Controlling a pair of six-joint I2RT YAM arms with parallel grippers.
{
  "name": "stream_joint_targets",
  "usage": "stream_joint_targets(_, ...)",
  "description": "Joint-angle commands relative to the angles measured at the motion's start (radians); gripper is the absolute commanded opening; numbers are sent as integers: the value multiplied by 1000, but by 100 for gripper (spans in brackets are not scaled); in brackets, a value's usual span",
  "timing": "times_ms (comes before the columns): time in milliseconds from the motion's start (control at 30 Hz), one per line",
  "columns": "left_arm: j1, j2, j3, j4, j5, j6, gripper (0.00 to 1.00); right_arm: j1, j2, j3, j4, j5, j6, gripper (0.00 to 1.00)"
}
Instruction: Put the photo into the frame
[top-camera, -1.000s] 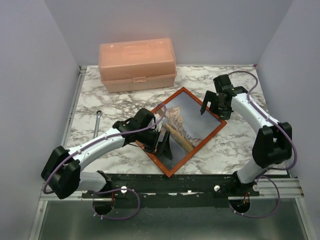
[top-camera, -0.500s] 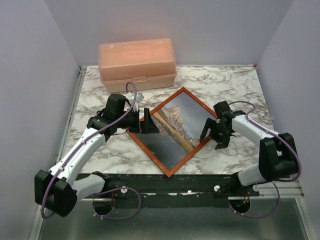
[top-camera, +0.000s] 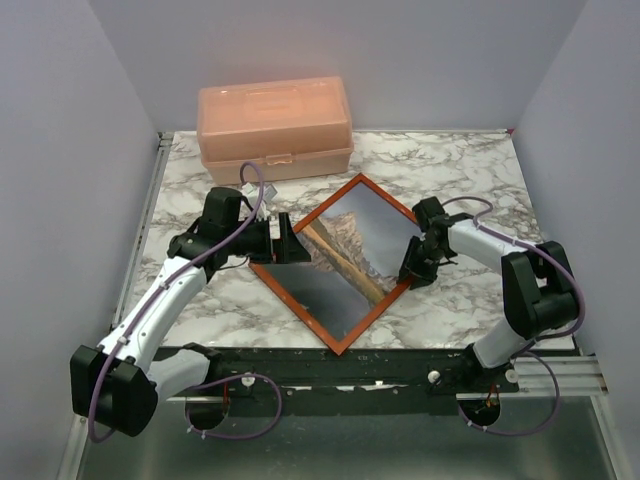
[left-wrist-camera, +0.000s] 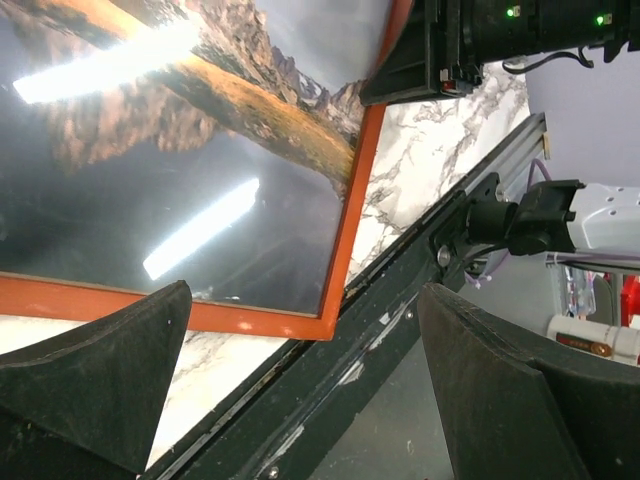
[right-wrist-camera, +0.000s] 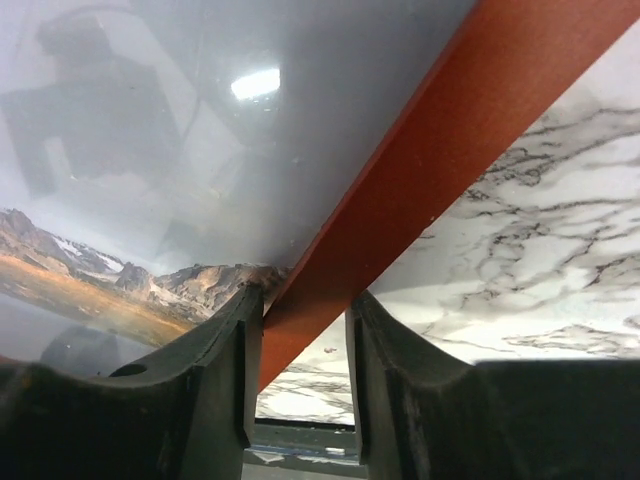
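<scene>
The frame (top-camera: 296, 308), reddish-brown, lies flat on the marble table, turned like a diamond. The photo (top-camera: 345, 250) of a mountain above a lake fills it, face up under glare. My right gripper (top-camera: 411, 268) is at the frame's right edge. In the right wrist view its jaws (right-wrist-camera: 305, 295) are shut on the red rail (right-wrist-camera: 430, 130), one finger over the photo (right-wrist-camera: 150, 270), the other on the outer side. My left gripper (top-camera: 287, 240) hangs wide open at the frame's left corner. In the left wrist view nothing is between its fingers (left-wrist-camera: 305, 292), with the frame (left-wrist-camera: 345, 220) below.
A peach plastic box (top-camera: 274, 128) stands at the back left of the table (top-camera: 470, 170). A black rail (top-camera: 350, 365) runs along the near edge just below the frame's bottom corner. Grey walls close in on three sides.
My right gripper came down from further back to the frame's right edge and closed its jaws on the rail. My left arm swung from over the frame's lower left side to its left corner.
</scene>
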Motion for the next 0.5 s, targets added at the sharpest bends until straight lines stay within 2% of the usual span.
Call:
stream_joint_targets(0,37,-5,10,-12,5,29,99,10,0,25,2,105,-73,33)
stream_joint_targets(100,63,10,9,-16,-16,26,99,9,8,60,-14,166,-128,21)
stream_joint_targets(167,82,24,7,-22,-41,23,98,9,26,95,-25,202,-175,11)
stream_joint_targets(267,106,55,3,-44,-96,23,98,9,63,159,-41,250,-258,3)
stream_joint_targets(400,129,115,1,-75,-200,23,98,9,117,248,-45,339,-344,2)
stream_joint_targets(467,133,156,2,-84,-242,21,98,9,149,289,-46,374,-353,9)
